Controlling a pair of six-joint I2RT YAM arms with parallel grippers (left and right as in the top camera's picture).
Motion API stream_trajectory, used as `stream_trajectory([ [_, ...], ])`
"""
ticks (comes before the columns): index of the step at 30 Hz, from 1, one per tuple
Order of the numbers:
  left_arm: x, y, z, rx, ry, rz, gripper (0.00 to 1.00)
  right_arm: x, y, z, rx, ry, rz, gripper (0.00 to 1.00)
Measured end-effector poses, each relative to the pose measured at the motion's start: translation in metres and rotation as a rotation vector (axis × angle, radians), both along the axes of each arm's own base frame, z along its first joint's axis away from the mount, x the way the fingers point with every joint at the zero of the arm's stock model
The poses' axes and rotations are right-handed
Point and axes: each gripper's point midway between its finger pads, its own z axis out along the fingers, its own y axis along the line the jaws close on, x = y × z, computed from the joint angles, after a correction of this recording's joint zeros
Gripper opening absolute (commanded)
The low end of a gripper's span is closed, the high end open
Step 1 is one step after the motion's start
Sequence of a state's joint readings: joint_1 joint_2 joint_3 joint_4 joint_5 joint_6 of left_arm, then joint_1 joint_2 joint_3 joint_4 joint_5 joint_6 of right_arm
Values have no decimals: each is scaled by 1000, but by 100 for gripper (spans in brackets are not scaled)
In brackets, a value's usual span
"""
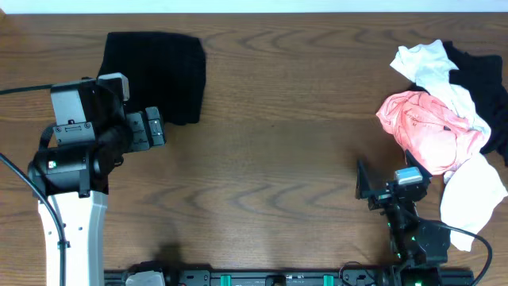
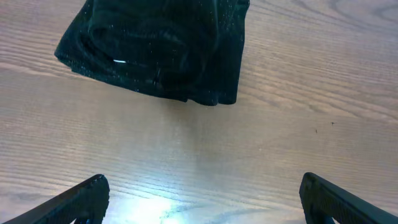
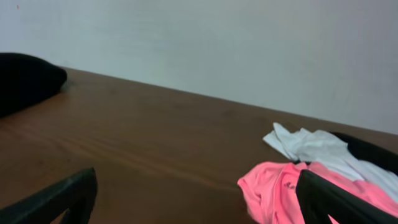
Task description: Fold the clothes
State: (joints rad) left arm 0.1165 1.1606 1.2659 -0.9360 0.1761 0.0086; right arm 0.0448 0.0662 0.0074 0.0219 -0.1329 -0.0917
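Status: one item complete, the rest pending. The black knit garment [image 1: 155, 75] lies folded into a compact rectangle at the far left of the table [image 1: 270, 159]. The left gripper [image 2: 205, 199] hovers just beside it, jaws spread, holding nothing. The pink garment [image 1: 425, 127], white garment [image 1: 435, 70] and black garment [image 1: 480, 75] lie crumpled together at the far right, judged not yet folded. The right gripper [image 3: 199, 202] sits near them, jaws apart and empty.

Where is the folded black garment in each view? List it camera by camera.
Overhead: the folded black garment lies upper left.
Left wrist: the garment is at top centre.
Right wrist: the garment is at the far left edge.
Shared landmark: the wooden table beneath it in all three.
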Motion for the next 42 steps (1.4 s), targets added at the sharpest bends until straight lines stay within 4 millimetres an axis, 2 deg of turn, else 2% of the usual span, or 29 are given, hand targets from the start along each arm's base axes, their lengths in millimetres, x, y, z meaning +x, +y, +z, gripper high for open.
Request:
stream_trajectory([
  [5, 0, 0, 0, 0, 0, 0, 98, -3, -1, -8, -1, 27, -2, 99],
  [42, -1, 0, 1, 0, -1, 0, 98, -3, -3, -8, -2, 29, -17, 99],
])
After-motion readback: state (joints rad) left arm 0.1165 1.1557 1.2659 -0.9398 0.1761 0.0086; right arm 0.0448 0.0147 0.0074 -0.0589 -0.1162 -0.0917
